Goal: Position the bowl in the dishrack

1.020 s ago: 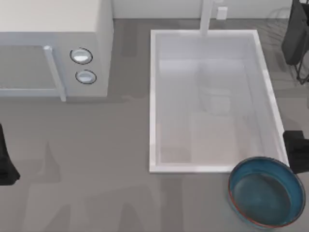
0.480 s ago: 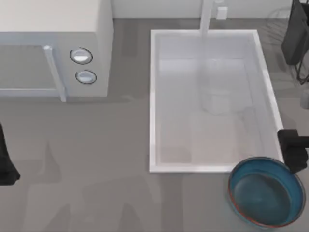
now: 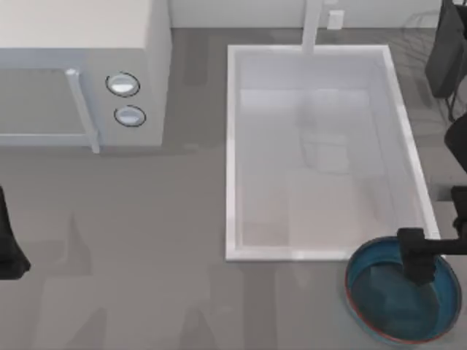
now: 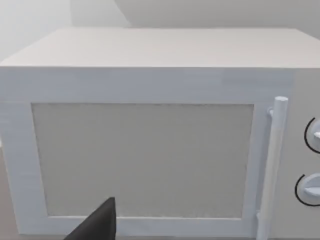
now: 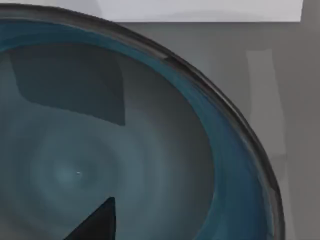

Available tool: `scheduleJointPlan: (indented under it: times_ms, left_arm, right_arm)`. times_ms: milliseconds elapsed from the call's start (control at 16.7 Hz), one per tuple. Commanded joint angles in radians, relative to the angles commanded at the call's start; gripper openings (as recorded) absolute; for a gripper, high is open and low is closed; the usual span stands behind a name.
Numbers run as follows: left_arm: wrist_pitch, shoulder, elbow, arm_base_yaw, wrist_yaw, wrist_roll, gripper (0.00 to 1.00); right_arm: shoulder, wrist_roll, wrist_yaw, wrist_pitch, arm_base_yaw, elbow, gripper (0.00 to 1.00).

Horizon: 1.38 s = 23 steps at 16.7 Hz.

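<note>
The right hand (image 3: 419, 264) hangs over the bowl (image 3: 390, 315), above its rim at about one o'clock; I cannot tell how far it is open, and it has hold of nothing that I can make out. The bowl sits on the table (image 3: 146, 255) just off the sink's (image 3: 232, 146) five o'clock corner. The dishrack (image 3: 446, 51) stands well apart, at the bowl's twelve o'clock. This looks like the reach before the grasp; next it should drop onto the rim and close. The left hand (image 3: 9, 248) idles at the table's nine o'clock edge.

Even, soft light; faint shadows on the counter (image 3: 146, 240)
</note>
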Motion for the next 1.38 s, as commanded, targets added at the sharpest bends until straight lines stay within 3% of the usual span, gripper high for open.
scheduleJointPlan:
  times_ms: [420,1200,1380]
  left_arm:
    - [0.000,0.000,0.000,0.000,0.000,0.000,1.00]
    - [0.000,0.000,0.000,0.000,0.000,0.000,1.00]
    - [0.000,0.000,0.000,0.000,0.000,0.000,1.00]
  right_arm:
    - [0.035,0.003,0.000,0.095,0.002,-0.072,1.00]
    - [0.035,0.003,0.000,0.095,0.002,-0.072,0.02]
    - [0.035,0.003,0.000,0.095,0.002,-0.072,0.00]
